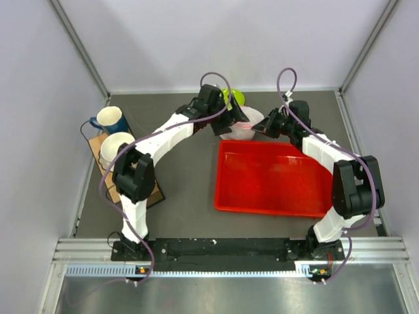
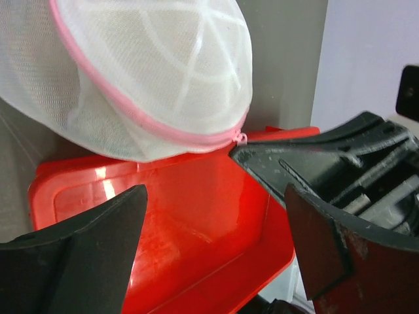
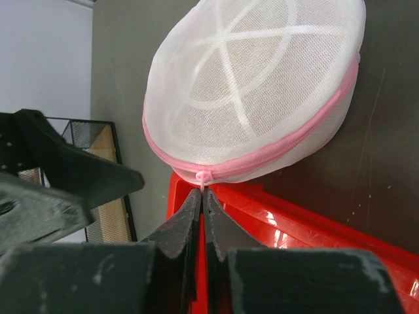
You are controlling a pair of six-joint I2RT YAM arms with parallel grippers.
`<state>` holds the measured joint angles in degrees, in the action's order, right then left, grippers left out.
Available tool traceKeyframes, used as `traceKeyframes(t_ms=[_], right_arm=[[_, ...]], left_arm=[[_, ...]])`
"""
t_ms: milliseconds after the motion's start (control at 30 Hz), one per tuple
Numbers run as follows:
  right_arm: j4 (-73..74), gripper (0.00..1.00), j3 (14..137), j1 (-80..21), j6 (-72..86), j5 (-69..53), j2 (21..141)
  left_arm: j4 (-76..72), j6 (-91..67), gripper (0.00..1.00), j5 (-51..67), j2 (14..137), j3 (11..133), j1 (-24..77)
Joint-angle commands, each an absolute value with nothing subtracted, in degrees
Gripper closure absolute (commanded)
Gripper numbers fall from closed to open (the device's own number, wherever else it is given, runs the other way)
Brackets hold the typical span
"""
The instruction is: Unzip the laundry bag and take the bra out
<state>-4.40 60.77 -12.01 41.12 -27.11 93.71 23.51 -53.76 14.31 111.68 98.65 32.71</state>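
The laundry bag [image 1: 249,125] is a round white mesh pouch with pink zipper trim [image 3: 262,85], resting at the far edge of the red tray [image 1: 272,178]. The right gripper [image 3: 203,193] is shut on the bag's small pink zipper pull [image 3: 205,178], which sits just at its fingertips. The left gripper [image 2: 215,195] is open beside the bag [image 2: 150,72], over the tray [image 2: 196,222], with nothing between its fingers. In the left wrist view the right arm's fingers [image 2: 294,160] reach to the pull [image 2: 243,138]. The zipper looks closed. The bra is hidden.
A lime-green plate [image 1: 234,97] lies behind the left gripper. At the left, a blue mug [image 1: 111,121] and a white cup [image 1: 116,145] stand by a wooden board [image 1: 108,186]. Grey walls enclose the dark table [image 1: 183,170].
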Motion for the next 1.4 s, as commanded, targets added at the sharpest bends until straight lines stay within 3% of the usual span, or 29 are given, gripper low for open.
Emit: traceKeyframes(t_ms=[0,233,333,367,400,433,533,733,1367], right_arm=[[-6.42,1.0,62.58,-12.66,40.69,-27.07,92.81],[-5.8,1.0,62.31,-12.66,39.64,-27.77,92.11],[-4.58,1.0,62.75,-12.66,38.33,-27.69,92.2],[-3.96,1.0,62.84,-12.57,37.8,-27.16,92.02],[-3.09,1.0,62.84,-12.13,36.66,-26.9,91.93],[-2.82,1.0,62.75,-11.78,36.04,-27.85,91.76],[-4.13,1.0,60.83,-8.37,35.77,-30.58,91.06],[-5.01,1.0,58.1,-3.17,34.89,-32.08,92.37],[-3.87,1.0,64.87,-2.99,29.63,-30.5,99.14]], left_arm=[[20.48,-56.08,0.09,13.62,115.92,103.44,32.7],[22.59,-56.34,0.21,12.48,122.16,110.56,31.82],[22.59,-56.69,0.43,12.66,122.61,111.45,31.03],[22.41,-56.6,0.55,12.74,122.43,111.36,30.85],[22.24,-55.82,0.94,13.01,121.82,111.18,30.5],[21.89,-55.64,1.0,13.62,121.29,110.83,29.8],[15.66,-56.78,1.0,19.06,119.1,106.01,27.26],[17.84,-52.83,1.0,21.26,118.3,107.22,23.91],[20.83,-45.97,1.0,31.38,121.03,114.79,23.03]])
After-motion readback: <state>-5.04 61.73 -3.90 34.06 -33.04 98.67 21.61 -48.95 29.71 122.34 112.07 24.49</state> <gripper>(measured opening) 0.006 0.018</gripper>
